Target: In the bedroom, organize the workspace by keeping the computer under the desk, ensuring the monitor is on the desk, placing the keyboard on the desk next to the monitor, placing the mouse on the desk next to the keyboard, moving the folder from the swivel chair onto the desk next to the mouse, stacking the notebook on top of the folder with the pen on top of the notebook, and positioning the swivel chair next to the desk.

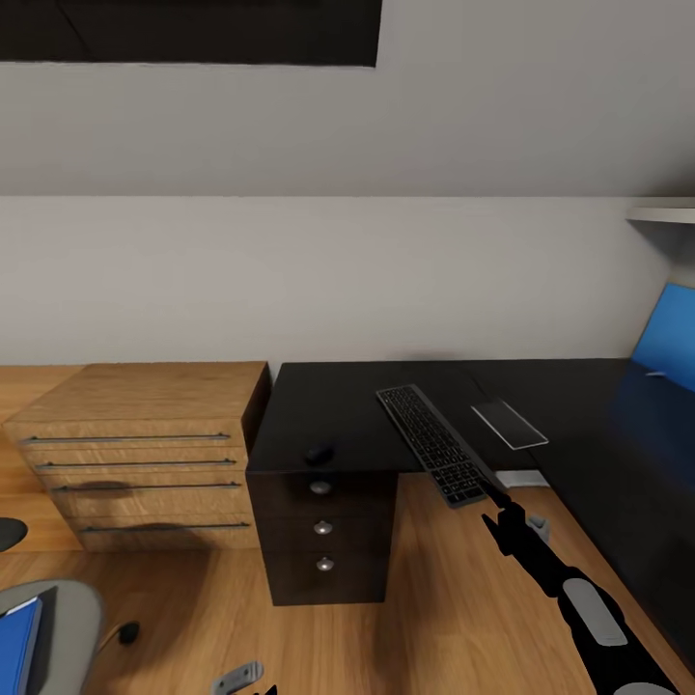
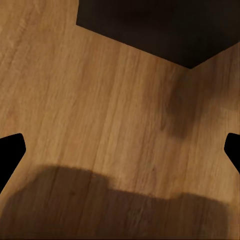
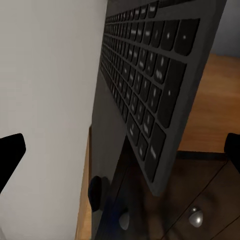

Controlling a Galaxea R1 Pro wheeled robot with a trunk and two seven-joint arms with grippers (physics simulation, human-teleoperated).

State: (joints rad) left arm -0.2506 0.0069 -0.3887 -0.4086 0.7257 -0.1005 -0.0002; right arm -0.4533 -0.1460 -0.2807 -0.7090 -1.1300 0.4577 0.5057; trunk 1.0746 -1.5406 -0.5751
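The dark grey keyboard (image 1: 430, 442) lies slantwise on the black desk (image 1: 328, 405), its near end sticking out past the front edge. My right gripper (image 1: 494, 497) is open right at that end. In the right wrist view the keyboard (image 3: 150, 85) fills the space ahead of the spread fingertips (image 3: 11, 152). The small dark mouse (image 1: 319, 452) sits on the desk above the drawer unit (image 1: 323, 531). At the lower left the blue folder (image 1: 17, 645) lies on the grey swivel chair seat (image 1: 75, 606). My left gripper (image 1: 241, 680) hangs open over the wood floor (image 2: 100, 100).
A light wooden dresser (image 1: 145, 454) stands against the desk's left end. A flat dark plate (image 1: 510, 425) lies on the desk right of the keyboard. A bright blue panel (image 1: 668, 333) leans at the far right under a white shelf (image 1: 664, 210). A chair castor (image 1: 126, 632) rests on the floor.
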